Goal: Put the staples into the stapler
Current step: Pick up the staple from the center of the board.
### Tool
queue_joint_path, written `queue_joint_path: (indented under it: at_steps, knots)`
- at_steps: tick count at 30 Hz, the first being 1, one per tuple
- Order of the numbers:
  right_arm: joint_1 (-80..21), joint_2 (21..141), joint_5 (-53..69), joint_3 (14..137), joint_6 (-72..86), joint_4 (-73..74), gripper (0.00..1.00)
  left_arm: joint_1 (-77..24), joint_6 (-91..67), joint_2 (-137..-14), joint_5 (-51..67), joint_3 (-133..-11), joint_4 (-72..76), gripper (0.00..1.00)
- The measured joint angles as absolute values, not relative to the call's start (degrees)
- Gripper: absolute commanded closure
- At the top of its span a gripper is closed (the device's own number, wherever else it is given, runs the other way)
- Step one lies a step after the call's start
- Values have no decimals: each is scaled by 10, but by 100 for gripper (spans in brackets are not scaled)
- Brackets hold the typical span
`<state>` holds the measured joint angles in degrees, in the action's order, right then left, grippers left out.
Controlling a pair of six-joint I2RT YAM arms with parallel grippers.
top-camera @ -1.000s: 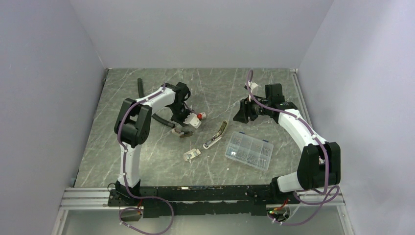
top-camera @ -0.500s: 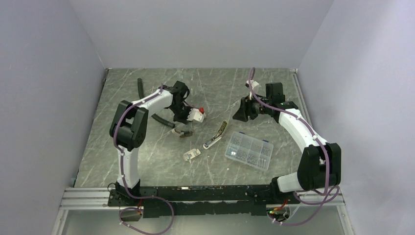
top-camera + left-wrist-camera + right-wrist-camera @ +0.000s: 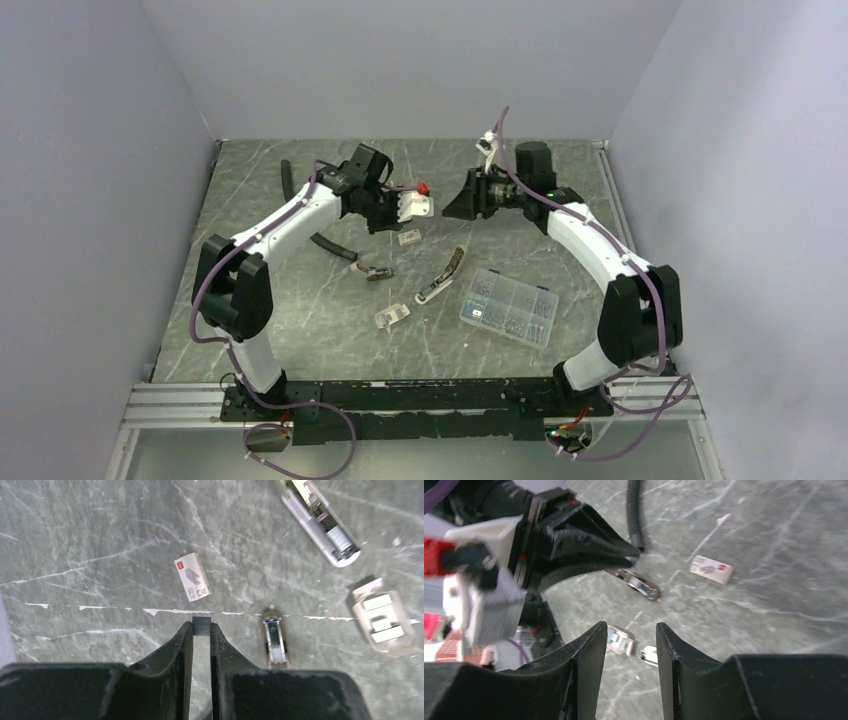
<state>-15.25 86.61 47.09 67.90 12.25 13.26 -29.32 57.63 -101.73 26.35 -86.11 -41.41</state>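
The stapler (image 3: 441,275) lies open on the table, olive arm swung away from its silver-white channel (image 3: 320,525). In the right wrist view only its end (image 3: 650,655) shows. My left gripper (image 3: 388,218) (image 3: 201,626) hangs above the table behind it, shut on a short grey strip of staples (image 3: 202,621) that pokes out at the fingertips. A white staple box (image 3: 409,237) (image 3: 192,576) (image 3: 711,570) lies just below that gripper. My right gripper (image 3: 452,208) (image 3: 630,626) hovers close to the right of the left one, facing it, open with nothing between its fingers.
A small brown piece with a metal channel (image 3: 375,272) (image 3: 273,639) and a tan piece with white blocks (image 3: 392,315) (image 3: 382,622) lie near the stapler. A clear compartment box (image 3: 508,307) sits front right. A black hose (image 3: 325,243) lies at the left.
The left arm has lifted and swung back toward the centre with the staples, uncovering the staple box. The right gripper has moved left toward it and its fingers have narrowed somewhat.
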Motion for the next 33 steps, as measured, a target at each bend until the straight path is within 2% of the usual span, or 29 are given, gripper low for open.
queue_joint_path:
  at_steps: [5, 14, 33]
  knots:
    - [-199, 918, 476, 684, 205, 83, 58, -320, 501, -999, 254, -862, -414, 83]
    - [-210, 987, 515, 684, 297, 19, 60, -340, 411, -992, 224, -870, -409, 83]
    - [-221, 998, 531, 668, 308, -13, 65, -354, 361, -988, 192, -871, -407, 83]
